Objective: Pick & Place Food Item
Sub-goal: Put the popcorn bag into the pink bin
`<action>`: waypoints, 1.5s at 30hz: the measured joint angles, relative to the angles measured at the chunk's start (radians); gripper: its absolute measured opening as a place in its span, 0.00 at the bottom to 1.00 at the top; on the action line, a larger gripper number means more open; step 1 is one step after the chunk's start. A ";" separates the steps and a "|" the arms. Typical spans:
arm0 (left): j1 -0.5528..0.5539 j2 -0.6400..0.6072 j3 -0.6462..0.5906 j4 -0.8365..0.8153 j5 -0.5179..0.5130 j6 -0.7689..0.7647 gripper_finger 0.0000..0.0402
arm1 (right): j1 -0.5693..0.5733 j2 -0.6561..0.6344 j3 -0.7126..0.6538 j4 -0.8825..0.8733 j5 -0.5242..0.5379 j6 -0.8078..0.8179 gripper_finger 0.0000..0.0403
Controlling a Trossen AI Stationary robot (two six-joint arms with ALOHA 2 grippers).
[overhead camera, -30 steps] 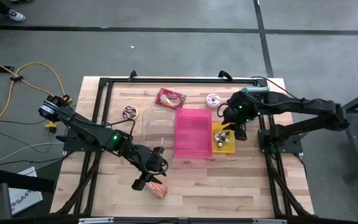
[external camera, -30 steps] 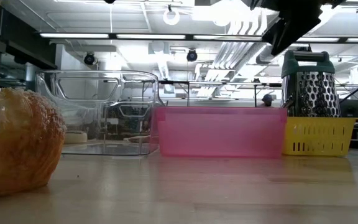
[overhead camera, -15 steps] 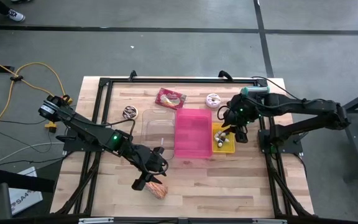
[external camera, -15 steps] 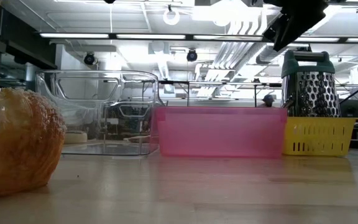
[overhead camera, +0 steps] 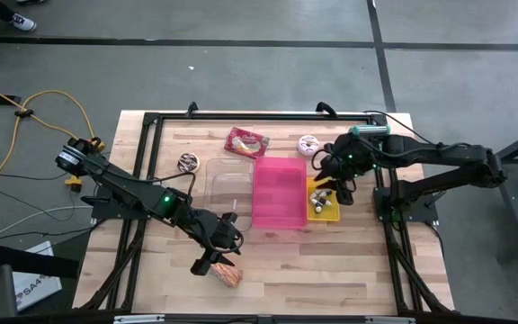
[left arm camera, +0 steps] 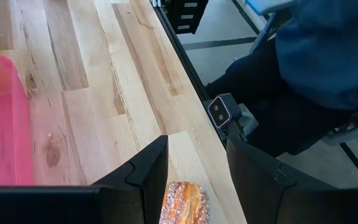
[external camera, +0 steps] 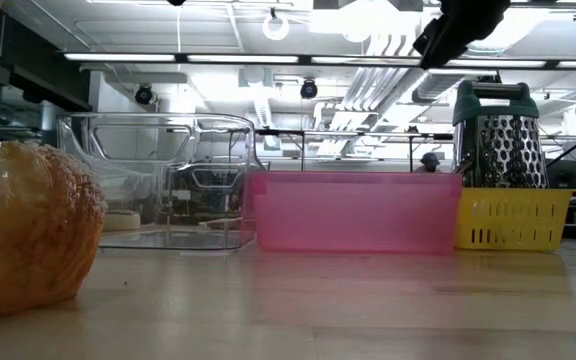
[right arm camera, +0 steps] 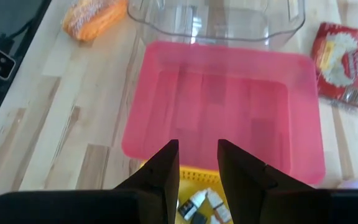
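High view: left gripper (overhead camera: 212, 262) over pastry (overhead camera: 228, 274); right gripper (overhead camera: 331, 190) above yellow basket (overhead camera: 330, 212)

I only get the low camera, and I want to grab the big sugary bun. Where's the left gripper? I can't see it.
Observer: The left gripper is well above the bun, near the table's front edge.
Operator: Is it holding it?
Observer: Its fingers stand apart and the bun lies on the table below them.
Operator: Where's the other gripper?
Observer: The right gripper hangs open and empty above the yellow basket, beside the pink bin.
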 joint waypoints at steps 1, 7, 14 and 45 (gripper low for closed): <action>0.000 0.000 0.000 0.000 0.000 0.000 0.40 | 0.000 0.000 0.000 0.008 0.000 0.000 0.24; 0.000 0.000 0.000 0.000 0.000 0.000 0.40 | 0.000 0.000 0.000 0.053 0.000 0.000 0.24; 0.000 0.000 0.000 0.000 -0.061 0.001 0.40 | 0.000 0.000 0.000 0.073 0.000 0.000 0.24; 0.252 0.000 0.000 0.075 -0.220 -0.114 0.40 | 0.000 0.000 0.000 0.078 0.000 0.000 0.24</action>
